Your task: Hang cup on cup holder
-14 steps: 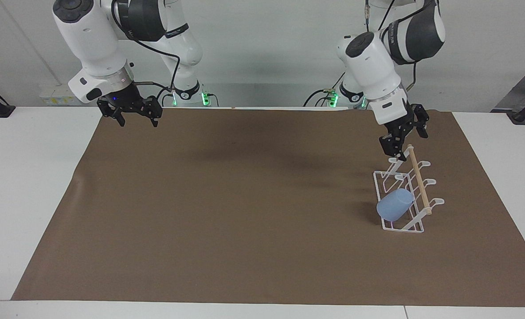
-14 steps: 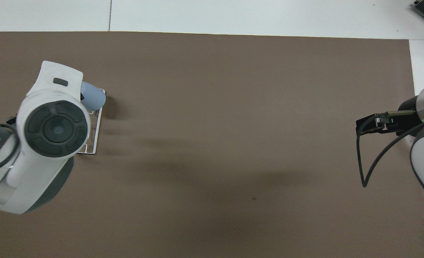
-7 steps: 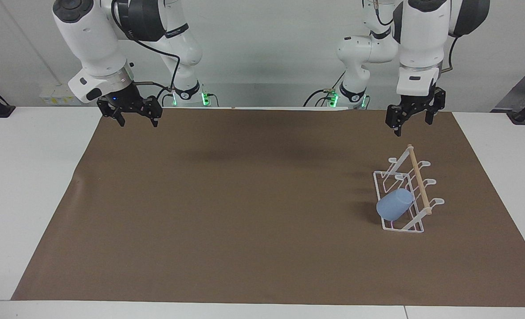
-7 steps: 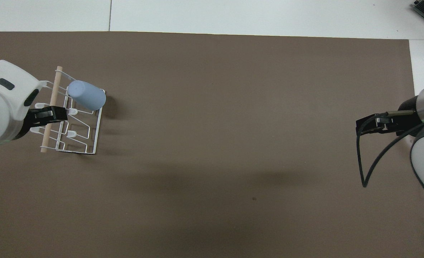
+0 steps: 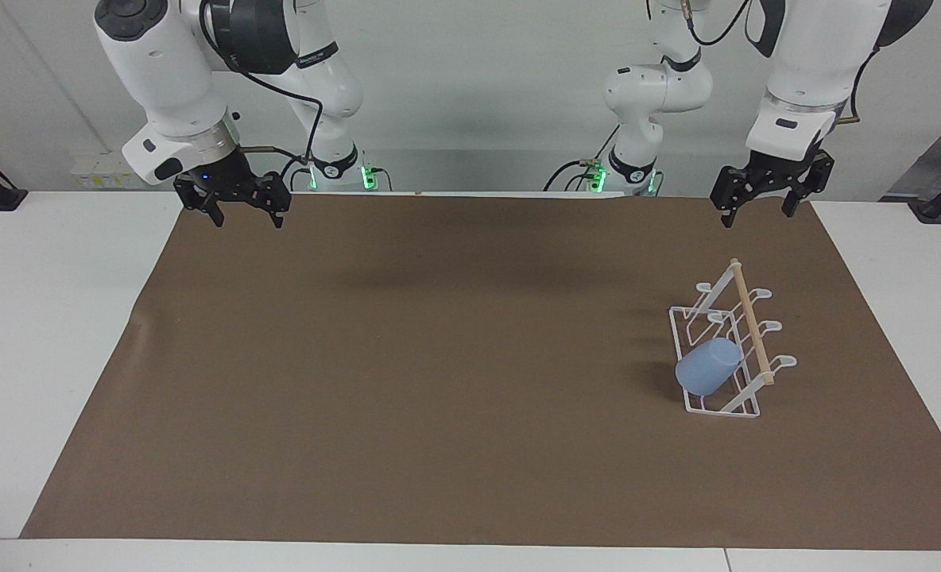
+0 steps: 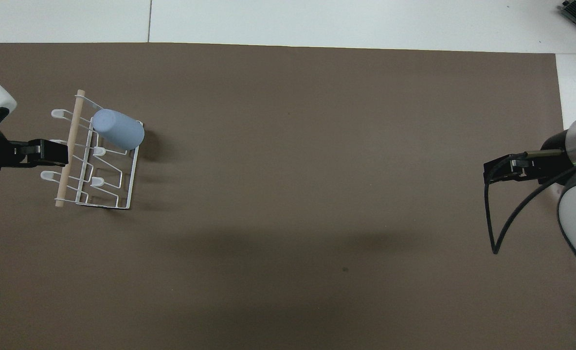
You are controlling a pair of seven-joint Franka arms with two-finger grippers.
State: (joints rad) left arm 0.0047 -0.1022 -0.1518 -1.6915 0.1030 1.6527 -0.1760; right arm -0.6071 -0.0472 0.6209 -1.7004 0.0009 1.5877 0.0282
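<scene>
The light-blue cup [image 5: 707, 366] [image 6: 117, 129] rests tilted over a prong of the white wire cup holder [image 5: 753, 324] [image 6: 133, 181], at the rack's end farther from the robots. The rack stands on the mat toward the left arm's end of the table. My left gripper [image 5: 757, 213] [image 6: 45, 152] hangs open and empty in the air high over the mat at the left arm's end, well clear of the rack and cup. My right gripper [image 5: 248, 218] [image 6: 504, 170] waits open and empty over the mat toward the right arm's end.
A brown mat [image 5: 439, 357] covers most of the white table [image 5: 49, 318]. Nothing else lies on it. A black cable [image 6: 492, 228] loops down from the right wrist.
The left arm has lifted off the rack's near end and drawn back toward its base, gripper still open. Cup and rack have stayed in place. The right arm has not moved.
</scene>
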